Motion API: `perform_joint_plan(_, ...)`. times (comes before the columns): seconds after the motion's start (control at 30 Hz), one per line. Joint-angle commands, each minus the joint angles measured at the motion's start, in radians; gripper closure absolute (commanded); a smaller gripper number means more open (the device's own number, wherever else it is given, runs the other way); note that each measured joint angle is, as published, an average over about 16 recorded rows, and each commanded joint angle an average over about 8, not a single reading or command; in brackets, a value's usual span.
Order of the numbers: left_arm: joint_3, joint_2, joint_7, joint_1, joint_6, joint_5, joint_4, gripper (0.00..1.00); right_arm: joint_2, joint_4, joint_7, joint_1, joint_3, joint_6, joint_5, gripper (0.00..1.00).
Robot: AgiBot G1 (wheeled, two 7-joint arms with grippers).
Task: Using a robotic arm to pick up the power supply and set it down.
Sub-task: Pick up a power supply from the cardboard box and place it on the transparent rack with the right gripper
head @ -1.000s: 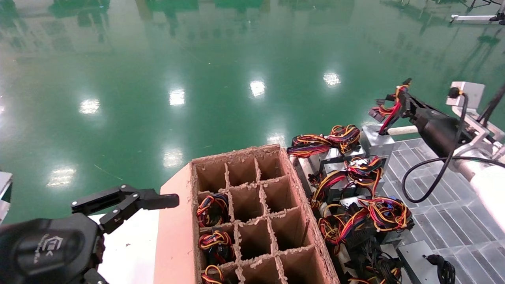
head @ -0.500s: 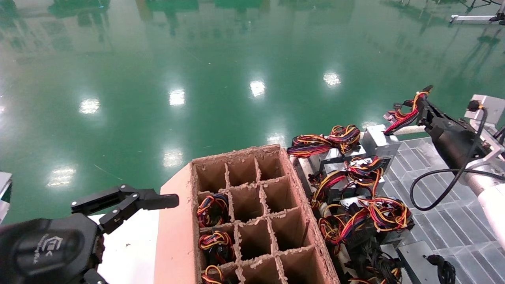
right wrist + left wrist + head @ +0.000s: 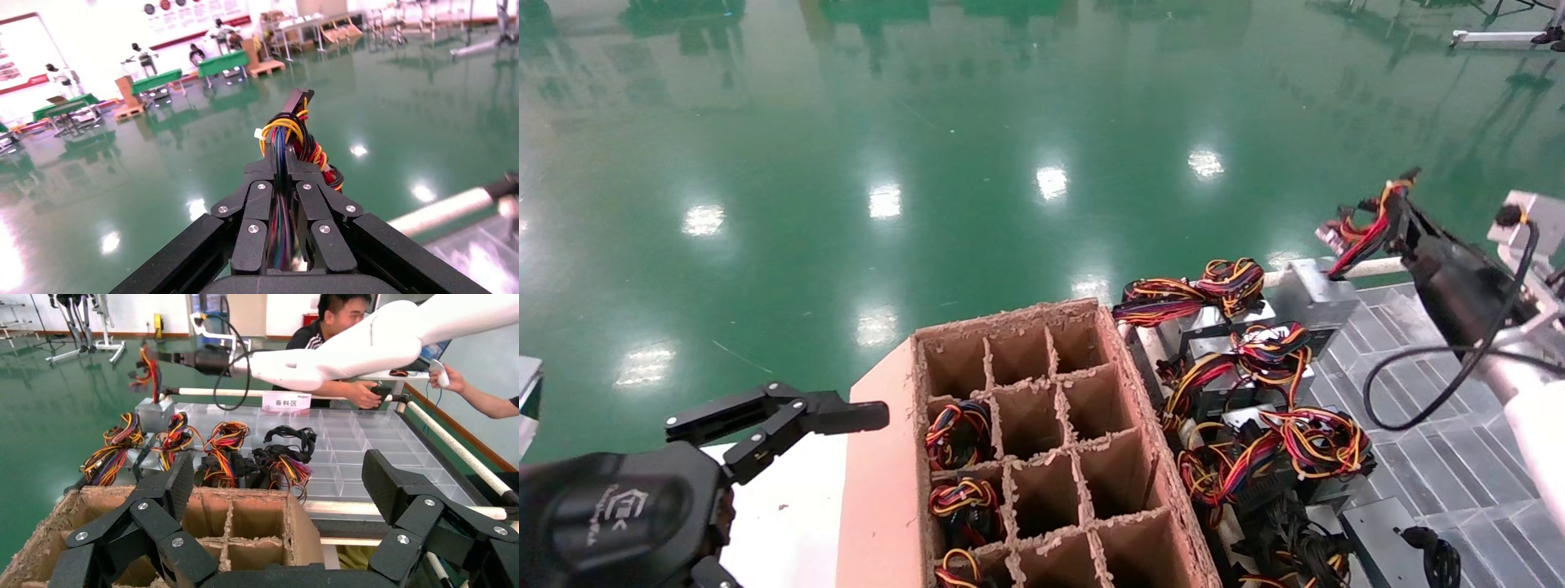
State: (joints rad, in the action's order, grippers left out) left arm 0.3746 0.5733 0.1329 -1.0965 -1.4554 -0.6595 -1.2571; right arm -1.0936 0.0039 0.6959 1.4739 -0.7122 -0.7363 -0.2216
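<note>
My right gripper is shut on the red, yellow and black wire bundle of a power supply. Its silver-grey box hangs tilted below, at the far corner of the clear tray. The right wrist view shows the wires pinched between the closed fingers, with the box hidden. From the left wrist view, the same box dangles under the right gripper. My left gripper stays open and empty at the lower left, beside the cardboard box; its fingers are spread wide.
A cardboard box with divider cells stands in the middle, and three cells in its left column hold power supplies. More power supplies are piled against a clear compartment tray. A person sits behind the tray.
My right gripper has moved to the right with the wire bundle in it. The silver box has shifted slightly right and tilted. The left arm has not moved.
</note>
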Motion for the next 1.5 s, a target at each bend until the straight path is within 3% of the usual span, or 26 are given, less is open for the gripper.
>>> perform_joint_plan(0.03, 0.0, 0.0, 0.0, 0.0, 0.0, 0.0, 0.0, 0.0, -0.003, 0.007, 0.01, 0.01, -0.003, -0.002, 0.004, 1.0)
perform_joint_plan(0.4, 0.0, 0.0, 0.0, 0.0, 0.0, 0.0, 0.0, 0.0, -0.049, 0.006, 0.048, 0.041, -0.014, 0.009, 0.021, 1.0)
perform_joint_plan(0.83, 0.0, 0.0, 0.0, 0.0, 0.0, 0.0, 0.0, 0.0, -0.087, -0.017, 0.089, 0.002, -0.012, 0.03, 0.018, 1.0)
perform_joint_plan(1.5, 0.0, 0.0, 0.0, 0.0, 0.0, 0.0, 0.0, 0.0, -0.104, -0.009, 0.093, -0.017, 0.103, 0.012, -0.15, 1.0)
